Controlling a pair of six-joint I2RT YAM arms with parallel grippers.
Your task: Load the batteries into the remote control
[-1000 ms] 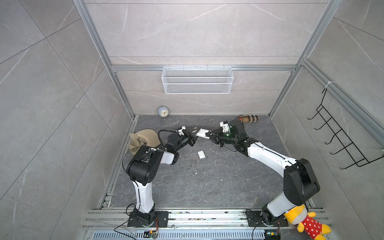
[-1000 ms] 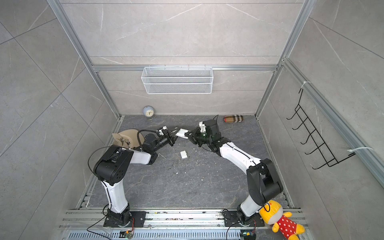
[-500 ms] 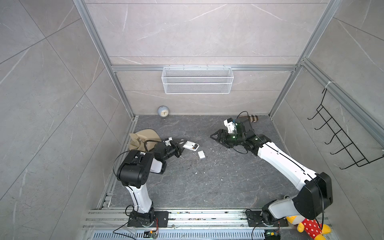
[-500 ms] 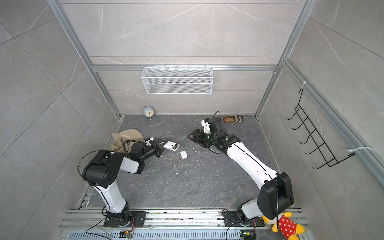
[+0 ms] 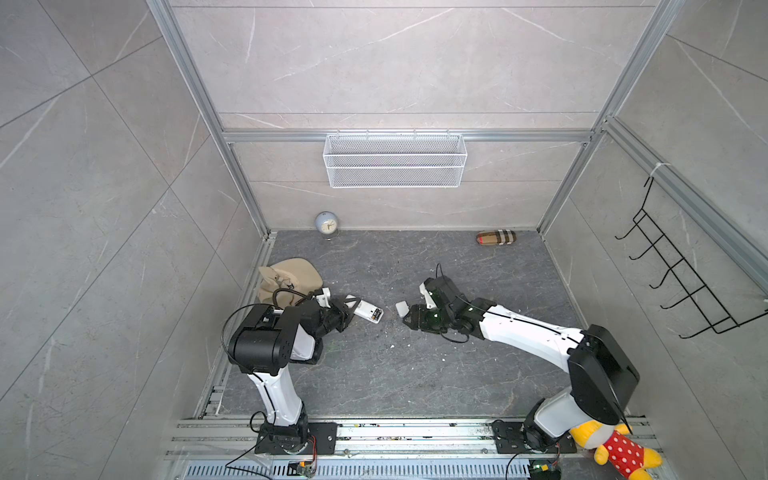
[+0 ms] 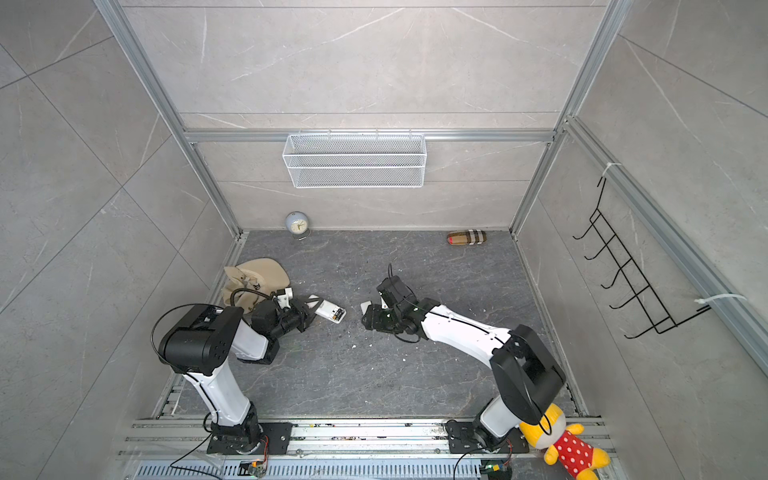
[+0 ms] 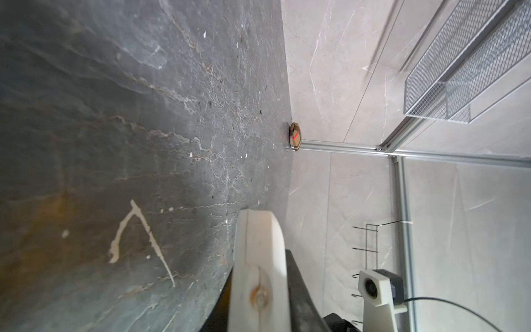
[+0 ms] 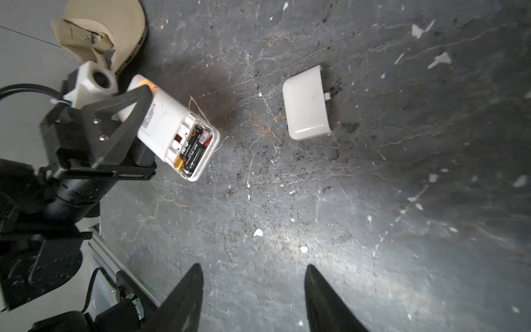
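Printing on remote control (image 8: 169, 126), batteries (image 8: 195, 146), too blurred to read

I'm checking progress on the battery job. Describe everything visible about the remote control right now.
The remote control is a white plastic oblong, back facing up, clamped at one end by the left tool. Its compartment is open, with two dark batteries seated side by side. Its white cover lies apart from it.
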